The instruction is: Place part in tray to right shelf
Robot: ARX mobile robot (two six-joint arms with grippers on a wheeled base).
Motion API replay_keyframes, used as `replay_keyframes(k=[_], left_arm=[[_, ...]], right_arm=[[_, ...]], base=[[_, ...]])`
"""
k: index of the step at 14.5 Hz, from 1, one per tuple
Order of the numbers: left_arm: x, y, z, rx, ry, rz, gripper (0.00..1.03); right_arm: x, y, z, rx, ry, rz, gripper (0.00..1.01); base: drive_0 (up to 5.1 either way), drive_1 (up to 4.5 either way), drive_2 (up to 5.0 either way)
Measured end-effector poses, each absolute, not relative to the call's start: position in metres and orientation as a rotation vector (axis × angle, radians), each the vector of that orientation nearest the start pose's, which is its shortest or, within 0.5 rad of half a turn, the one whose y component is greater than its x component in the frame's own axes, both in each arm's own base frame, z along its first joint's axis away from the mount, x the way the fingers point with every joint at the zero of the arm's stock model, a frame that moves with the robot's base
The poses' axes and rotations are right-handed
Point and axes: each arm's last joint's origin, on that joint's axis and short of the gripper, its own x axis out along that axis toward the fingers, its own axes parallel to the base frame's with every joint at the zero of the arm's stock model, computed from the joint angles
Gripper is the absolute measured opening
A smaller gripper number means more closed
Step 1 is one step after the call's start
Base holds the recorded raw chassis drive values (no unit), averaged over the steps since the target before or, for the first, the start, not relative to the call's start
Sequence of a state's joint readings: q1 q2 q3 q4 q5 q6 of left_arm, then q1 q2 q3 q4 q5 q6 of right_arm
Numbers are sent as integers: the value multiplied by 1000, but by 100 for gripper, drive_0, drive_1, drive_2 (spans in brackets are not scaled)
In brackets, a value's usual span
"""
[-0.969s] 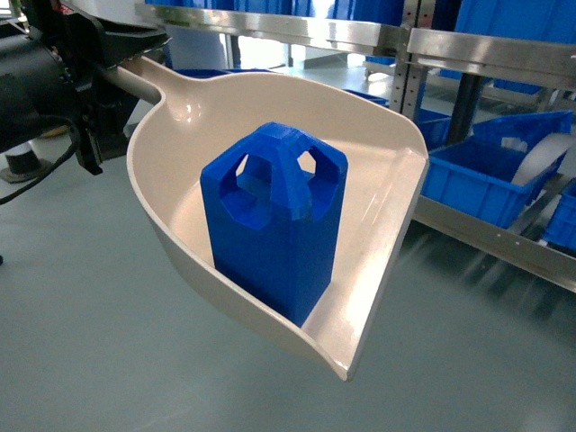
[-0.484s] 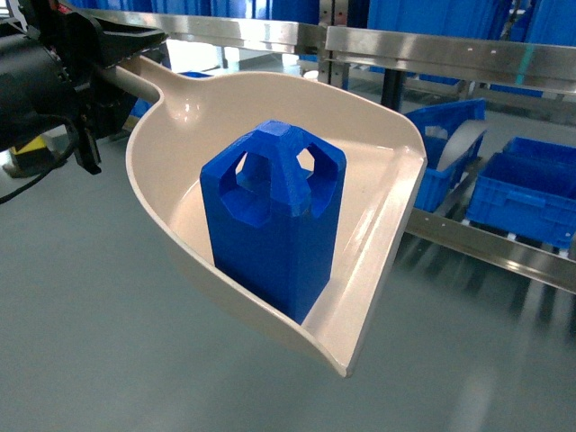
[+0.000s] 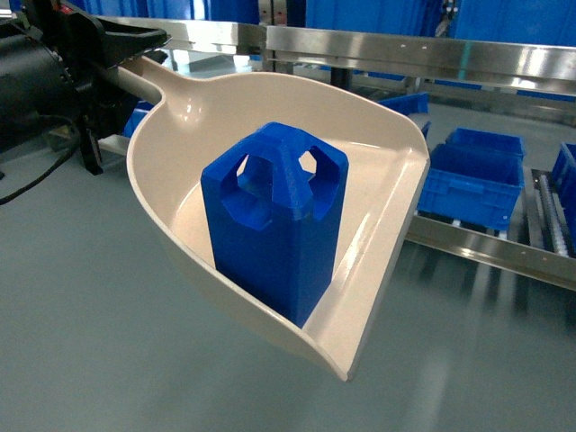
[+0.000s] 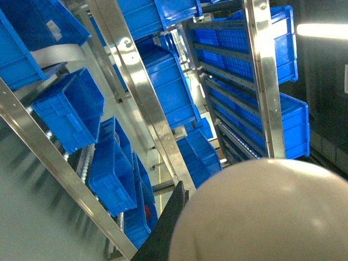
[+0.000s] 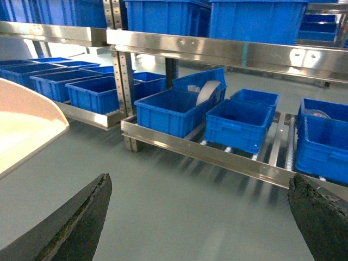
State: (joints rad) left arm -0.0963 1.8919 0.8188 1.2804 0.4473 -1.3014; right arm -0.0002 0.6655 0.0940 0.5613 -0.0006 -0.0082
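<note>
L gripper (image 3: 112, 67) clamps tray (image 3: 360, 270) handle, part (image 3: 274, 220) inside

Steel shelf (image 3: 486, 245), right of frame: lower level carries blue crates (image 3: 475, 184) on white rollers. Grey floor (image 3: 108, 360) fills the lower frame.

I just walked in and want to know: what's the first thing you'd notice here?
A small bright-blue plastic jerrycan-shaped block stands upright inside a big beige plastic dustpan-shaped scoop, right in the middle of the head view. Behind them, blue plastic crates sit on a silver steel rack.
</note>
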Motion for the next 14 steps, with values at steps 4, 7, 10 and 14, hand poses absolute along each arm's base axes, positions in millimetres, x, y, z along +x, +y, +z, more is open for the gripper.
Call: replay_keyframes(k=[4,7,10,14], left_arm=[[362,-47,187,-1226,173,-593,12],[362,-47,187,-1226,173,-593,12],[362,-47,187,-1226,174,-592,12],[362,-47,187,-1226,171,-591,12]], right_arm=[[148,0,183,-8,10,0,98],[148,0,183,-8,10,0,98],[148,0,183,-8,10,0,98],[148,0,183,-8,10,0,98]], base=[[-162,-162,-162],[-158,-158,-158],[-178,-178,-178],[-163,-163,-163]])
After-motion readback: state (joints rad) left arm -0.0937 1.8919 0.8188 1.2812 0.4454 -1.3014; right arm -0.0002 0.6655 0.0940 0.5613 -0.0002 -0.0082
